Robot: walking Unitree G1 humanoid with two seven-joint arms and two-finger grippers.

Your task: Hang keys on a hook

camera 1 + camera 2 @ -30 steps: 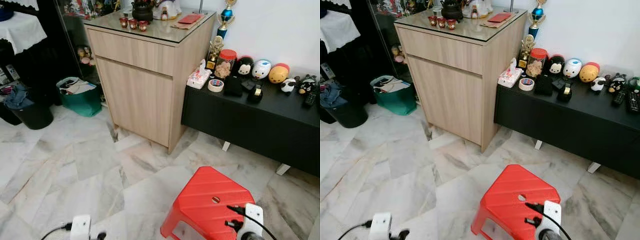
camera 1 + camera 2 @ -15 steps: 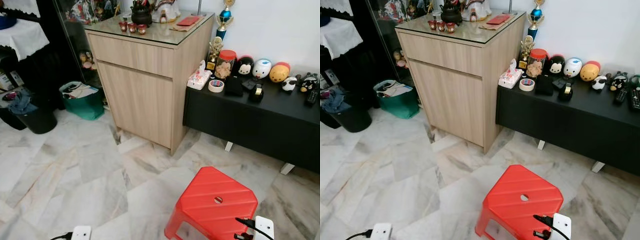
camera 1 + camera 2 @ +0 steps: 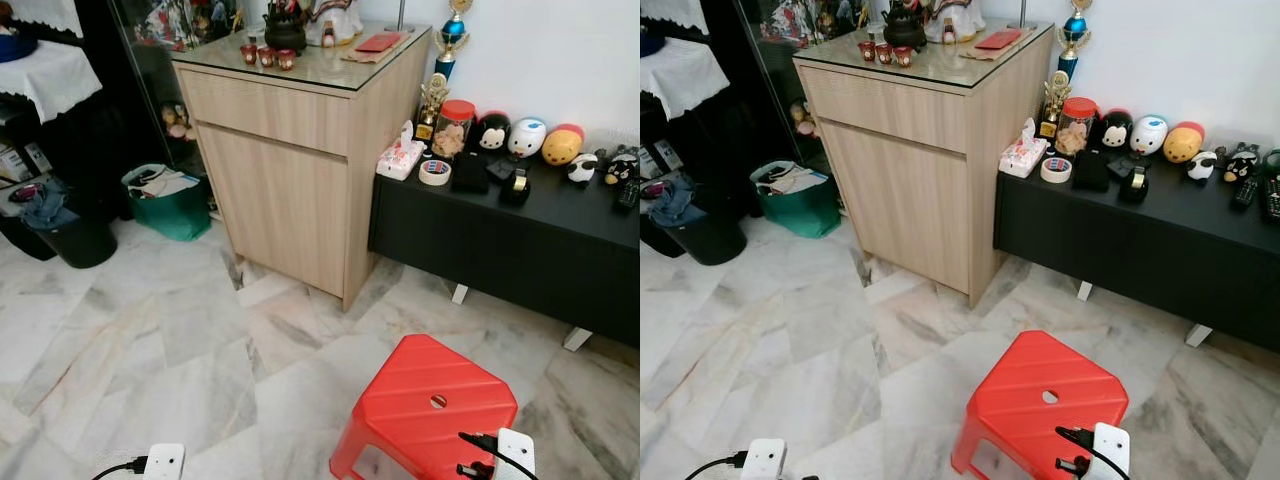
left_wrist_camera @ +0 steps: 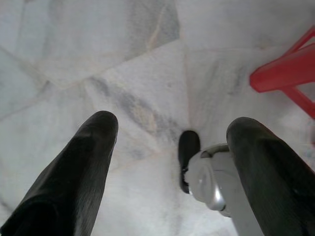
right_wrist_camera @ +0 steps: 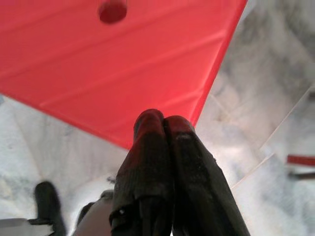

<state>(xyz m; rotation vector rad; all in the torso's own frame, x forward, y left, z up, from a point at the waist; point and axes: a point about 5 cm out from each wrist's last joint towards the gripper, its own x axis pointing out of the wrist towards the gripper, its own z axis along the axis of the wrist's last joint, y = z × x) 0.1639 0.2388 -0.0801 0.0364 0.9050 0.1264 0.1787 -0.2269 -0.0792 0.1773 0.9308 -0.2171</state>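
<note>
My left gripper (image 4: 174,123) is open and hangs over the marble floor (image 4: 123,59), with nothing between its fingers. My right gripper (image 5: 164,120) is shut, its two fingertips pressed together, and points down over the edge of a red plastic stool (image 5: 123,64). I see nothing held in it. In the eye views both white wrist units sit at the bottom edge, the left (image 3: 163,462) over bare floor and the right (image 3: 513,452) over the near corner of the red stool (image 3: 428,408).
A tall wooden cabinet (image 3: 290,170) with a glass top stands ahead. To its right, a low black bench (image 3: 510,235) against the wall carries figurines, tape and a jar. A green bin (image 3: 165,200) and a black bin (image 3: 65,235) stand at the left.
The camera has shifted slightly, so the cabinet and stool sit a little further right. Both wrists show lower at the picture's bottom edge than a second ago.
</note>
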